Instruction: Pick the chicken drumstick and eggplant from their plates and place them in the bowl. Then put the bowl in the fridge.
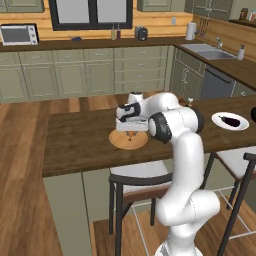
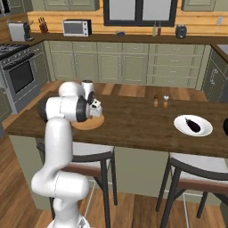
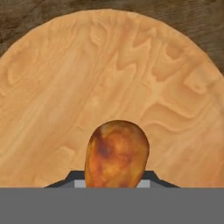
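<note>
Your gripper [image 1: 131, 134] sits low over the tan wooden plate [image 1: 119, 141], near the left part of the dark wood island counter [image 1: 75, 145]. In the hand view the chicken drumstick [image 3: 116, 154] stands between the two finger tips [image 3: 65, 180], its thick end toward the camera, the fingers drawn in close on either side of it; whether they actually press on it you cannot tell, and whether it has left the plate you cannot tell either. The plate rim [image 3: 109, 13] curves across the top of that view with bare counter beyond it, so there is room on the plate on all sides of the drumstick. From the left base view the arm's wrist sits just beside the plate's right edge, leaving most of the plate in view, and just a sliver of orange shows under the hand. The right base view hides the fingers behind the elbow but gives you the plate's near edge [image 2: 87, 126], set back from the counter's front edge. The eggplant [image 2: 193, 124] lies on the white plate [image 2: 180, 126] well to the right, with open counter between the two plates. Two small shakers [image 2: 160, 101] stand toward the far edge. Two stools [image 2: 93, 158] sit under the near overhang.
</note>
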{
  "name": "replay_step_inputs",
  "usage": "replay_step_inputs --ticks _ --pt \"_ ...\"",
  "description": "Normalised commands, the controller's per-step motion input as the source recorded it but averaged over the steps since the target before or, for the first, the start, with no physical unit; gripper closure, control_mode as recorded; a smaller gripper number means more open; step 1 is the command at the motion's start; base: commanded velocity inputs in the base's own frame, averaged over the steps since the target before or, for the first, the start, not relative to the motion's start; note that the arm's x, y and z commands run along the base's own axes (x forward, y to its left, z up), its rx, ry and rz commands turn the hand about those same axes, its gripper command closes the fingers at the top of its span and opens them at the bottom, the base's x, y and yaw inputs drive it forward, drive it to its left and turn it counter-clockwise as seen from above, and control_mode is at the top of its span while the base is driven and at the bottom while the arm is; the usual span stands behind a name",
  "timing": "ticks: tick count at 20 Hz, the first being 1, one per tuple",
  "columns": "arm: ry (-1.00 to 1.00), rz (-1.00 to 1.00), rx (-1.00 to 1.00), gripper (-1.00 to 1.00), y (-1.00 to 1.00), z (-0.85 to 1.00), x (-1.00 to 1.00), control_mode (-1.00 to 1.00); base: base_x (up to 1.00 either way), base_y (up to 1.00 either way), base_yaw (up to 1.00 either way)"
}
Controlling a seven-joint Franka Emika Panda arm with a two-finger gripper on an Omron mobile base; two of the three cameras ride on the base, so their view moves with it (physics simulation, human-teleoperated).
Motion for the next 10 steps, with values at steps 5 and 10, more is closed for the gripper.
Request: replay_step_inputs --ticks 5,10 --pt "0.0 -0.01 0.0 1.0 0.0 0.76 -0.96 -1.0 0.0 0.0 0.0" --pt "-0.1 -0.06 0.01 1.0 -0.05 0.58 -1.0 -1.0 0.0 0.0 0.0"
